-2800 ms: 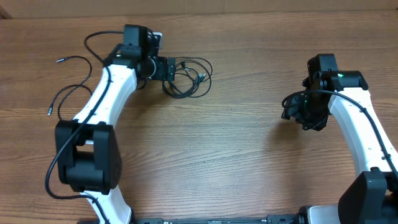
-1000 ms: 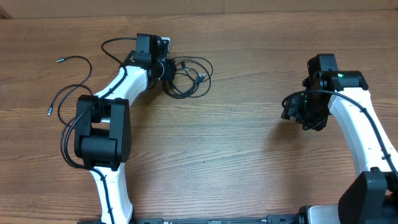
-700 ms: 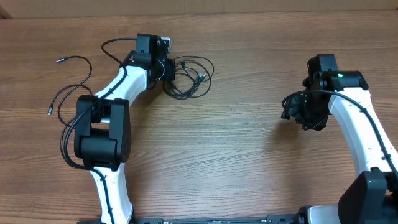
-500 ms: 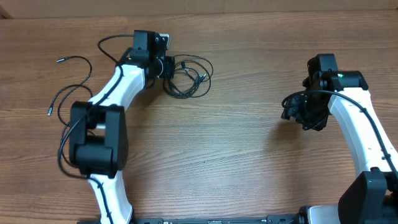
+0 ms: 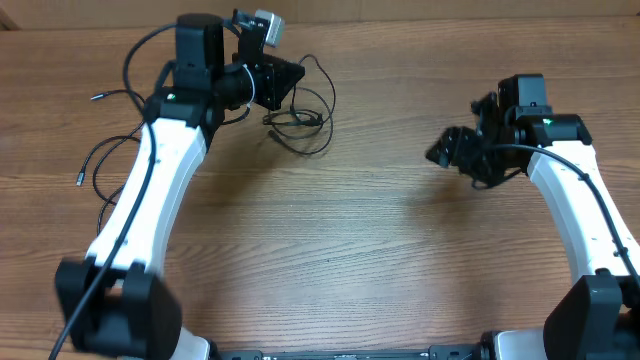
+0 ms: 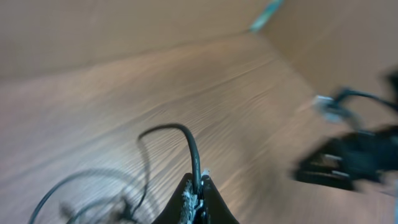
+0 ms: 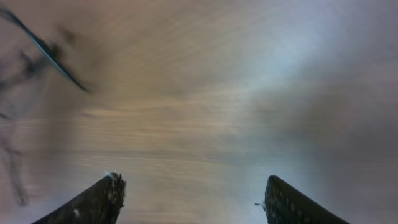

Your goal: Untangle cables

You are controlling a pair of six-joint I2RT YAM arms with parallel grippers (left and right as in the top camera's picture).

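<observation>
Thin black cables (image 5: 295,118) in a loose bunch hanging above the worktop (image 5: 350,260), just beside the left fingers (image 6: 186,204) on the side toward the right fingers (image 7: 99,199). Left fingers pressed together on one strand of that bunch; from the left wrist, the strand arching up and away from the pinch. One more cord (image 5: 90,158) in open curves, well apart from the left fingers on the opposite side. Right fingers spread wide, holding nothing, well apart from the left fingers across bare wood.

Likely light and limp: no pushing, only pulling, and apt to drag the whole bunch along when tugged. Probably slick-jacketed, so best pinched near a plug end or on a free loop outside the knot, never through a crossing.

Hard to read: both wrist views smeared. Plug ends in the bunch too small to sort. Crossings nearest the left fingers hidden from overhead. Number of cords in the bunch impossible to count.
</observation>
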